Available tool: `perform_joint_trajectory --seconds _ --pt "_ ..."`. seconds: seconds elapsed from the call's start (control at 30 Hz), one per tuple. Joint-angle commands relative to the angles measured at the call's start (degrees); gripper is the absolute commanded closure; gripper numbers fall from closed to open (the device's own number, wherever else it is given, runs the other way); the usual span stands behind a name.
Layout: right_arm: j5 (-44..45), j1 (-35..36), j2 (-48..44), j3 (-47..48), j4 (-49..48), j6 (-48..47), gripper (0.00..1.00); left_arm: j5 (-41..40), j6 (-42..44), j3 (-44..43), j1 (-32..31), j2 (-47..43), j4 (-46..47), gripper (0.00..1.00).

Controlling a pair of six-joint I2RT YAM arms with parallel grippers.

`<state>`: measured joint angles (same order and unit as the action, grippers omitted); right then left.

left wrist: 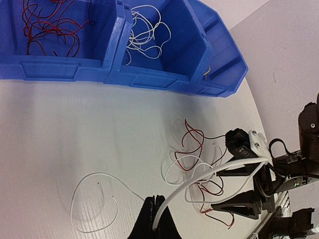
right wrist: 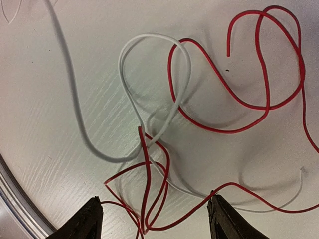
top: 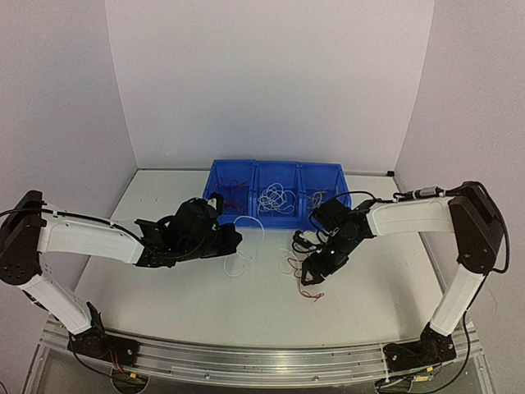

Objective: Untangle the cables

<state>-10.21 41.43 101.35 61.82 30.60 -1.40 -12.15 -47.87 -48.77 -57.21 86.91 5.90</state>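
The loose cables (top: 294,264) lie tangled on the white table in front of the bin, red and white wires crossing each other (left wrist: 197,167). My left gripper (top: 235,240) is left of the tangle. In its wrist view it (left wrist: 154,198) is shut on a white wire (left wrist: 209,172) that arcs up and right over the tangle. My right gripper (top: 308,275) hovers low over the tangle. It is open (right wrist: 155,221), with looped red wires (right wrist: 148,179) and a white loop (right wrist: 154,35) lying between and ahead of its fingers, nothing held.
A blue bin (top: 279,165) with three compartments stands at the back, holding red wires on the left and white wires in the middle (left wrist: 144,35). A separate white wire (left wrist: 99,174) lies curled on the table left of the tangle. A metal rail runs along the near edge.
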Motion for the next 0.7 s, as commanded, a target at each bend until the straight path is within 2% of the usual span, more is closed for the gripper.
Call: perform_joint_trajectory --seconds 0.0,0.1,0.23,0.3,0.43,0.57,0.67 --pt "1.1 1.6 1.5 2.5 -3.4 0.8 0.36 -0.5 -0.9 -2.1 -0.1 -1.4 0.4 1.00" --pt "4.2 1.6 2.0 2.2 -5.6 4.3 0.48 -0.7 -1.3 -1.7 -0.1 -1.5 0.3 1.00" --pt "9.6 1.6 2.4 2.4 -5.9 7.0 0.87 -1.9 -2.1 -1.4 -0.1 -2.1 -0.7 1.00" --pt "12.3 1.5 1.8 1.9 -6.1 8.3 1.00 -2.8 -2.5 -1.4 -0.1 -2.4 -1.6 1.00" --pt "20.1 1.5 -0.9 0.5 -6.4 12.6 1.00 -6.4 -4.3 -0.9 -0.1 -3.6 -4.9 1.00" --pt "29.3 -1.0 -7.6 -3.4 -5.6 19.0 1.00 -13.8 -10.2 -1.6 1.0 -5.6 -16.4 1.00" --pt "27.3 -7.8 -14.6 -8.0 -4.5 22.6 1.00 -15.1 -13.5 -0.7 5.5 -7.6 -25.6 1.00"
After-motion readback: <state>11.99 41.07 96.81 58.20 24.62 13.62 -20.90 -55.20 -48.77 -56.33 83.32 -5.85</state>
